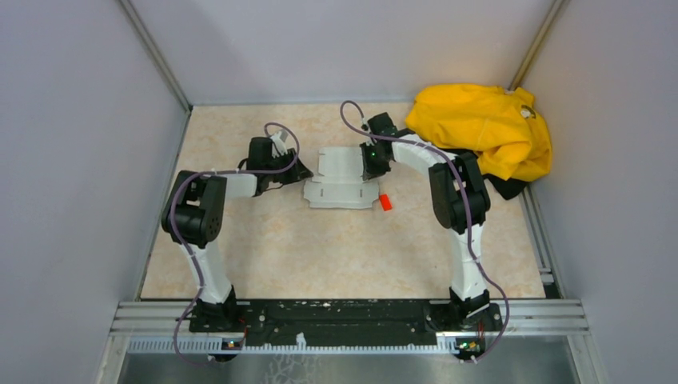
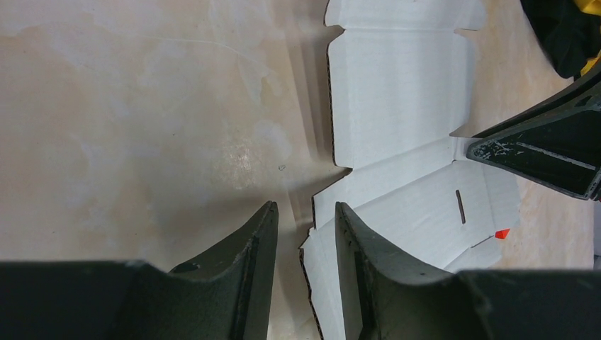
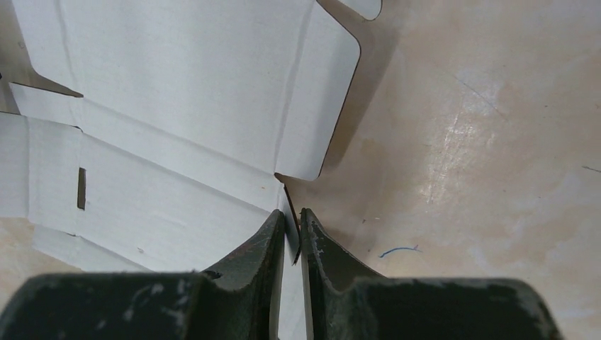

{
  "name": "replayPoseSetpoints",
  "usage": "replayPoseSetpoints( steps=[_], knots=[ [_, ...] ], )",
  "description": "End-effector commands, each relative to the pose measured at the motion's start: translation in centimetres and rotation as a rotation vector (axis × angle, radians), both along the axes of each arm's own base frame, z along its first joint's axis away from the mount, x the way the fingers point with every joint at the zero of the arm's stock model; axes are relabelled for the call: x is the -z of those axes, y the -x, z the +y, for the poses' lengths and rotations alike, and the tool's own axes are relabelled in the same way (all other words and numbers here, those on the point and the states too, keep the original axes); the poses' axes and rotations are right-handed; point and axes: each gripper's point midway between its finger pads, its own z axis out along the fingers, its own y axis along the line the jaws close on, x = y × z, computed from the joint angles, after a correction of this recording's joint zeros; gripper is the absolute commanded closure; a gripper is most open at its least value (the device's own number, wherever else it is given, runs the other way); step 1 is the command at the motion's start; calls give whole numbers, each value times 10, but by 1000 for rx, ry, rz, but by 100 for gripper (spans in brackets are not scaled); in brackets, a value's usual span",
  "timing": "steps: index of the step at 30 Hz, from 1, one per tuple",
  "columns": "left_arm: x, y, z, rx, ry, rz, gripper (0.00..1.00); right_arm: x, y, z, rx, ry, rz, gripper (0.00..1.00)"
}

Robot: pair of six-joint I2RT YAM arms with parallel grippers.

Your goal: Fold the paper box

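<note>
1. The paper box [image 1: 340, 182] lies opened flat as a die-cut sheet on the counter [image 1: 280, 256]; it sits about mid-width, toward the far half, between the two arms.
2. Left tool [image 2: 305, 209]: jaws spread; from the left wrist view I see the sheet's left edge running up through the gap; one finger [image 2: 361, 262] lies over the card, the other over bare counter; nothing is clamped.
3. Right tool [image 3: 293, 214]: jaws pressed almost together, pinching a thin flap at the sheet's right edge; in the right wrist view the flap stands on edge between the fingers.
4. Main panels face up, white; two narrow slots show in the near panel.
5. Red block [image 1: 385, 202]: just beside the sheet's near right corner; I cannot tell whether it touches.
6. Yellow garment [image 1: 484, 132]: heaped at the far right corner; well apart from the sheet.
</note>
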Motion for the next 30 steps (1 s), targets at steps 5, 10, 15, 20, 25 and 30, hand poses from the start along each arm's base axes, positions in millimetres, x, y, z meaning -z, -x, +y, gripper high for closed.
replayPoseSetpoints(
  steps=[5,10,15,20,25,30],
  knots=[
    [-6,-7,-18,38,81,-22,64,-10,-9,5,-15,39,-52,86],
    [-7,-11,-28,70,128,-18,77,-11,-8,7,-20,31,-50,85],
    [-15,-10,-33,79,153,-31,77,-13,-8,8,-25,19,-54,82],
    [-21,-9,-37,85,160,-38,77,-15,-8,10,-25,8,-57,80],
    [-24,-10,-39,87,154,-49,78,-14,-8,10,-27,9,-57,81],
    [-21,-16,-38,89,101,-43,78,-12,-9,6,-27,32,-61,82]
  ],
)
